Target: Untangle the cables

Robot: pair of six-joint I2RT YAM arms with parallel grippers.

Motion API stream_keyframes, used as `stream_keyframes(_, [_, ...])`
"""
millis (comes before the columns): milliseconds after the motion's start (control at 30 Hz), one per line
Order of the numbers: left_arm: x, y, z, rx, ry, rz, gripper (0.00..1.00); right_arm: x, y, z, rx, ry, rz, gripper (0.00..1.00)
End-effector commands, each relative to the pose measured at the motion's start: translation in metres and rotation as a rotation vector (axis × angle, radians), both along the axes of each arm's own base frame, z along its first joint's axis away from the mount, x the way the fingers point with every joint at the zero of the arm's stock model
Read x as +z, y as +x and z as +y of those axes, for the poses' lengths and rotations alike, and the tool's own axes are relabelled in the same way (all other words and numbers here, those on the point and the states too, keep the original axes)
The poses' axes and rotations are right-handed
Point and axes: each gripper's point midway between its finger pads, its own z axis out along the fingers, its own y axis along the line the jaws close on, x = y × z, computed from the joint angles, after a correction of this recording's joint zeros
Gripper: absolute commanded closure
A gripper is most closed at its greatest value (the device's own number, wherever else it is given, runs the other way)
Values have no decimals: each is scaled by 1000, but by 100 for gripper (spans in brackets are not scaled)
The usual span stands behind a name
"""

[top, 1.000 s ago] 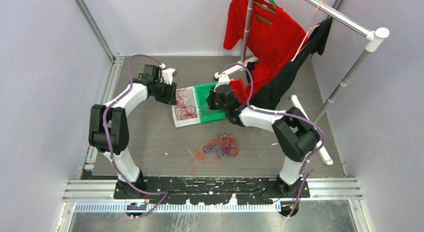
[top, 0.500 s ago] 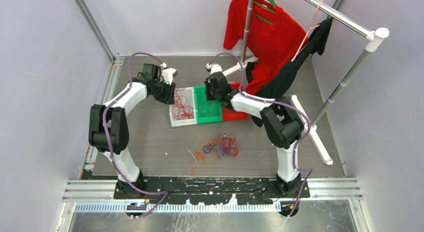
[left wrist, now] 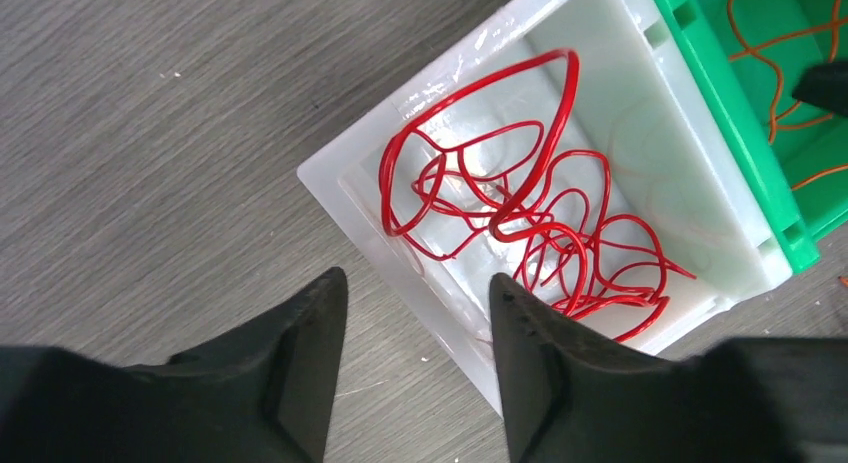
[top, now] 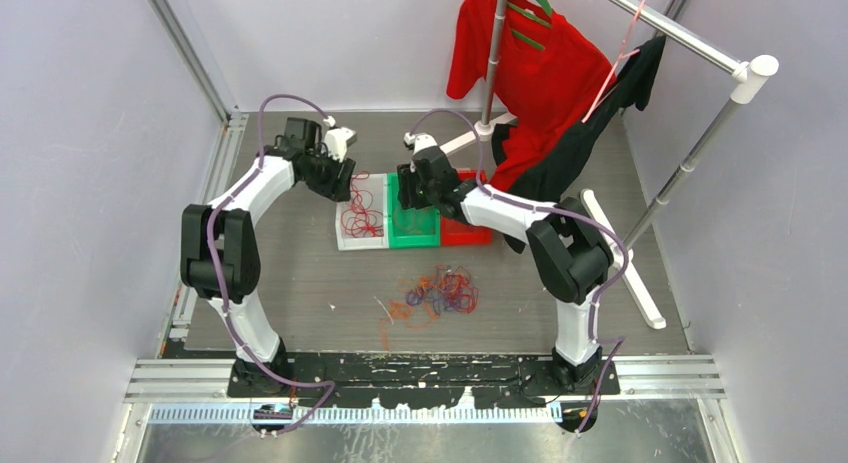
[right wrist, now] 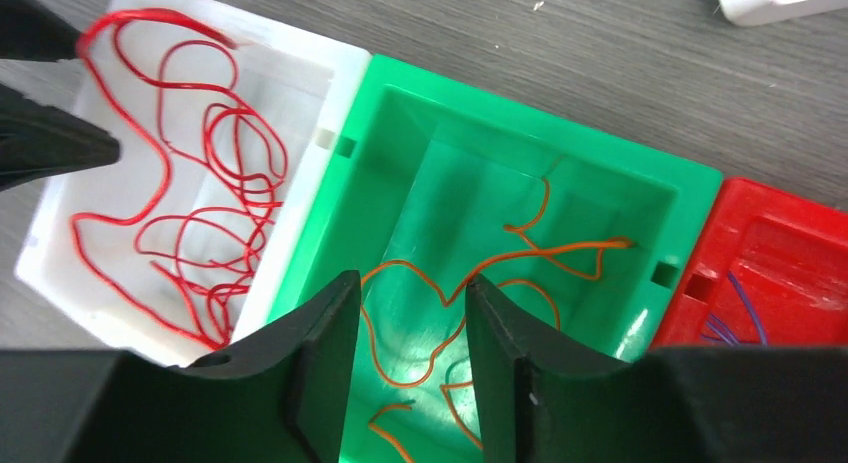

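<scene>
**A:** Where do the cables point(top: 441, 291) lie?

**B:** In a loose tangle on the table point(top: 300, 293), on the near side of the green bin point(top: 413, 240), toward the arm bases. It spreads wider side to side than front to back.

**A:** And the fingers?

**B:** Left gripper point(left wrist: 415, 293): parted, empty, over the white bin point(left wrist: 330, 183) left of the green bin. Right gripper point(right wrist: 410, 288): parted, empty, directly above the green bin, and judged the nearer arm to the tangle.

**A:** Any lettering?

**B:** None legible.
</scene>
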Motion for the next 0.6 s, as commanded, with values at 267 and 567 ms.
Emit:
stream_keyframes(267, [72, -14, -3, -49, -52, -73, 8, 94, -21, -13, 3, 66, -63, 34])
stream_keyframes(567, [110, -50, -3, -107, -93, -42, 0, 145, -37, -63, -221, 164, -162, 0])
